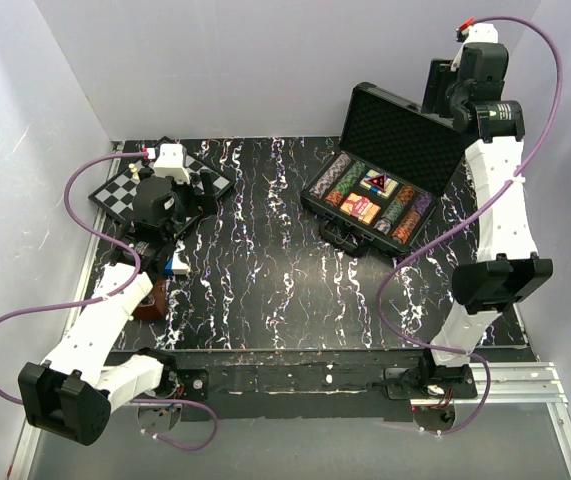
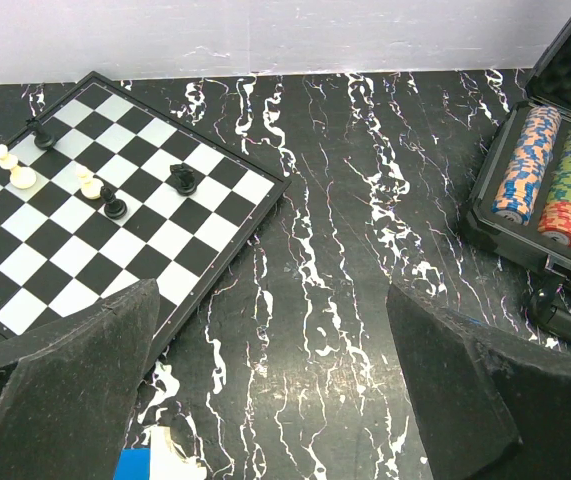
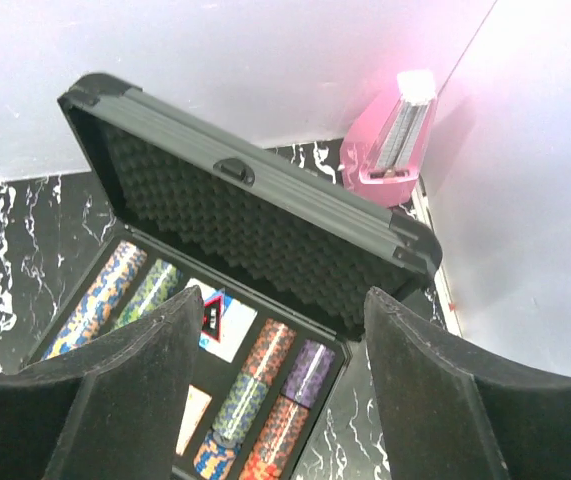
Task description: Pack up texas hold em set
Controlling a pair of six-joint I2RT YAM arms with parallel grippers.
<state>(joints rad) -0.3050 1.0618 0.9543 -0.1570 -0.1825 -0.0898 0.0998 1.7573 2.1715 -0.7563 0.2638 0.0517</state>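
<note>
The right gripper's [image 3: 283,300] two dark padded fingers [image 3: 125,390] fill the foreground of its wrist view, spread apart with nothing between them. Just beyond and below them is the black briefcase [image 3: 85,110], its lid [image 3: 295,195] standing up and tilted back, with the egg-crate foam lining [image 3: 225,230] facing the gripper and a latch [image 3: 235,170] on the lid's free edge. Below the fingertips is the tray: rows of poker chips [image 3: 115,290] lie on edge in the side channels, and a card box [image 3: 227,318] sits in the middle compartment. A second box nearer the gripper is half hidden by the left finger. The set looks stowed, so the step in hand is probably closing the case. The next move calls for bringing the fingers onto the lid's free edge, swinging it forward over the tray, then seeing to the latches. Pushing off-centre could slide the case. Far to the side, the left gripper [image 2: 273,292] hangs wide open and empty above the table. The chessboard [image 2: 115,200] lies ahead to its left and a blue-white block [image 2: 150,462] sits close beneath it.
</note>
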